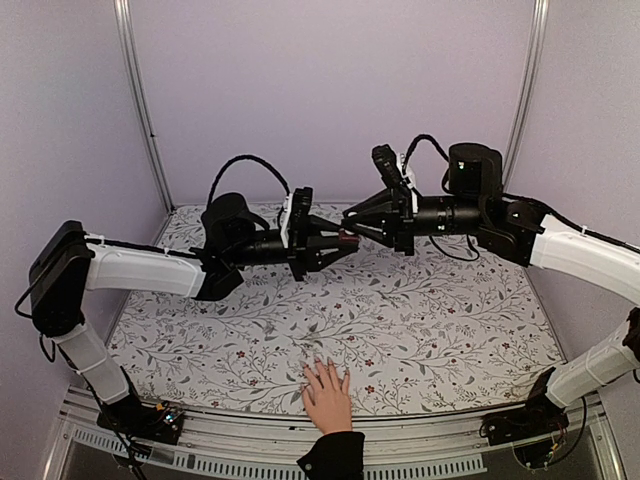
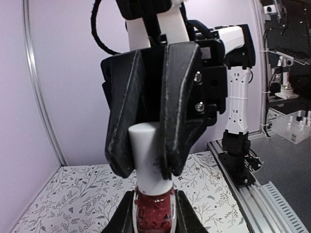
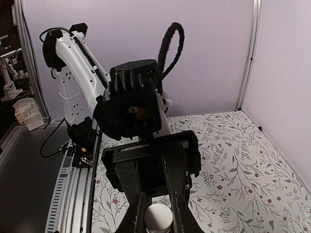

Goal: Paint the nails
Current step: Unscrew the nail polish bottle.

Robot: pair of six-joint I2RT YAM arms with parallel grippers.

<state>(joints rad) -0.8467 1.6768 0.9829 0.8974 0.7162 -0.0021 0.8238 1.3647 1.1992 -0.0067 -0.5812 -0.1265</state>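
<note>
Top external gives me the whole bench (image 1: pixel 450 330). The left jaws and right jaws meet tip to tip in mid-air above its far half, with a small dark-red bottle (image 1: pixel 347 240) between them. The left wrist view shows the grip most fully: the left jaws clamp the bottle's red body and the right jaws are closed on its white cap (image 2: pixel 146 155). The bottle's long axis runs from 1 arm toward the other. The right wrist view shows just the cap's end between its jaws. The hand (image 1: pixel 328 398) lies flat at the bench's near edge, centred and well apart from both arms, with open bench either side. Its 5 fingers point toward the far wall. The nails (image 1: pixel 321 363) at their tips are too small for me to tell apart.
</note>
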